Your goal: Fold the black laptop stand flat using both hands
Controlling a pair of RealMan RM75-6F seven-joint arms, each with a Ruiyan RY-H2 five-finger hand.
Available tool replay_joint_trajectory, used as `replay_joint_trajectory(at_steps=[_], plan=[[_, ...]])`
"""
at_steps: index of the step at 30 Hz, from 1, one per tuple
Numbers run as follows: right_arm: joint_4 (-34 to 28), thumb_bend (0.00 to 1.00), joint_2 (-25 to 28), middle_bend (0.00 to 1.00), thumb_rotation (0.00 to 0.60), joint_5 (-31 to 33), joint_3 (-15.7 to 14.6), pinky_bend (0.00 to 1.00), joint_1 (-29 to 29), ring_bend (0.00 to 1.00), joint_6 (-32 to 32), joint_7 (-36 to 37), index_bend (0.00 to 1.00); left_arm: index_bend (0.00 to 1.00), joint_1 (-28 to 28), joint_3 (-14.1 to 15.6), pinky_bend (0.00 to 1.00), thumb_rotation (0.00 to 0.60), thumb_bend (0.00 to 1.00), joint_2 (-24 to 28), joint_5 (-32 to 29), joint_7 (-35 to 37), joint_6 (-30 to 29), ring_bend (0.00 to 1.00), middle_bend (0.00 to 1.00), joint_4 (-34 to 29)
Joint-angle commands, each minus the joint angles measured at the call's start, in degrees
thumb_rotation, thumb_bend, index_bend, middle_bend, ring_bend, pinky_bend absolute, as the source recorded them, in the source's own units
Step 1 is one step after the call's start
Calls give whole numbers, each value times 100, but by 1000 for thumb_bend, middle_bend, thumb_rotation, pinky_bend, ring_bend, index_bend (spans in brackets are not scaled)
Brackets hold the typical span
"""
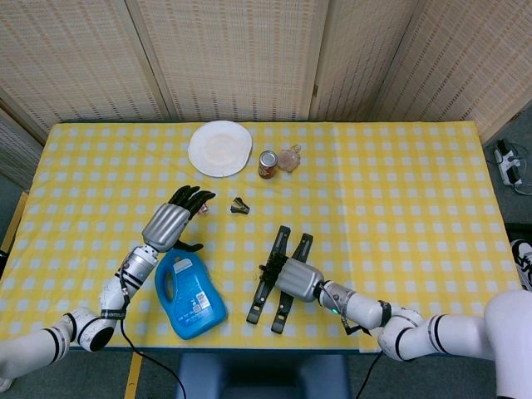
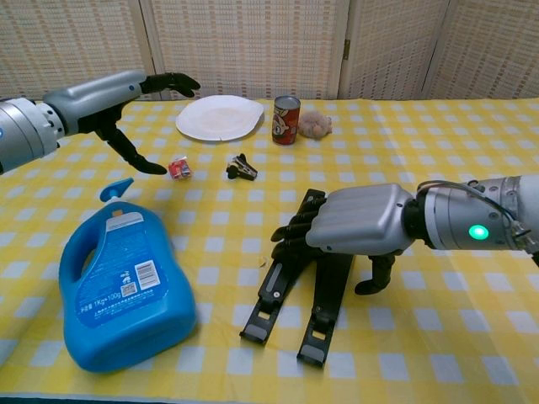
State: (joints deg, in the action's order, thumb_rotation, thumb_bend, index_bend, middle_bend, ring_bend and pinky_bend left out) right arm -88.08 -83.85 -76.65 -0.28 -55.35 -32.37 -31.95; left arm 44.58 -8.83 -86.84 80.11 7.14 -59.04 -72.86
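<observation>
Your right hand (image 2: 358, 220) lay palm down on the stand (image 1: 278, 279), fingers curled over the upper part of its two black arms and thumb hanging toward the cloth on the near side; from either view I could not tell whether those fingers truly gripped the arms or only rested on them, so you did well to treat the hold as unproven. The stand sat near the front edge of the table (image 1: 399, 191), its two arms splayed in a narrow V with the hooked feet toward you, just right of the blue bottle (image 2: 122, 286). Your left hand (image 1: 170, 222) hovered empty above the cloth beyond the bottle, fingers spread, well apart from the stand. The job called for both hands, but the right was, by my reading, working the stand alone, and the left had drawn away from it. The bottle lay between the left arm and the stand, and a low sweep risked knocking it, so a path over its top looked safer. Pressing down with the right while the left closed the V would probably have kept the stand from skating on the cloth. The clip (image 2: 242, 167), the can (image 2: 285, 119) and the plate (image 2: 219, 117) lay well clear.
</observation>
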Motion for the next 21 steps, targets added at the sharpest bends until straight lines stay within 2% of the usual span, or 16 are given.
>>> replay_joint_trajectory(at_steps=[1, 9, 15, 17, 19, 21], plan=[[63, 326, -59, 0, 600, 19, 1, 0, -26, 0, -19, 18, 0, 119, 1, -8, 1, 600, 90, -11, -7, 15, 15, 53, 135, 14], [205, 327, -192, 13, 600, 85, -77, 0, -106, 0, 0, -16, 0, 119, -5, -9, 1, 600, 90, -39, -14, 82, 67, 51, 134, 62], [336, 326, -322, 131, 600, -10, -100, 0, -45, 45, -250, 16, 22, 118, -15, -7, 0, 600, 90, -60, -1, 134, 73, 49, 133, 110], [434, 325, -421, 224, 600, -133, -90, 0, 12, 94, -434, 95, 126, 118, -21, -10, 0, 600, 90, -66, 4, 162, 67, 49, 133, 125], [538, 325, -501, 342, 600, -277, -86, 0, 53, 172, -587, 196, 313, 118, -25, -9, 0, 600, 90, -67, 12, 178, 65, 49, 133, 138], [657, 325, -578, 404, 600, -440, -87, 0, 88, 224, -728, 341, 426, 117, -31, -6, 0, 600, 90, -67, 16, 195, 66, 49, 133, 153]])
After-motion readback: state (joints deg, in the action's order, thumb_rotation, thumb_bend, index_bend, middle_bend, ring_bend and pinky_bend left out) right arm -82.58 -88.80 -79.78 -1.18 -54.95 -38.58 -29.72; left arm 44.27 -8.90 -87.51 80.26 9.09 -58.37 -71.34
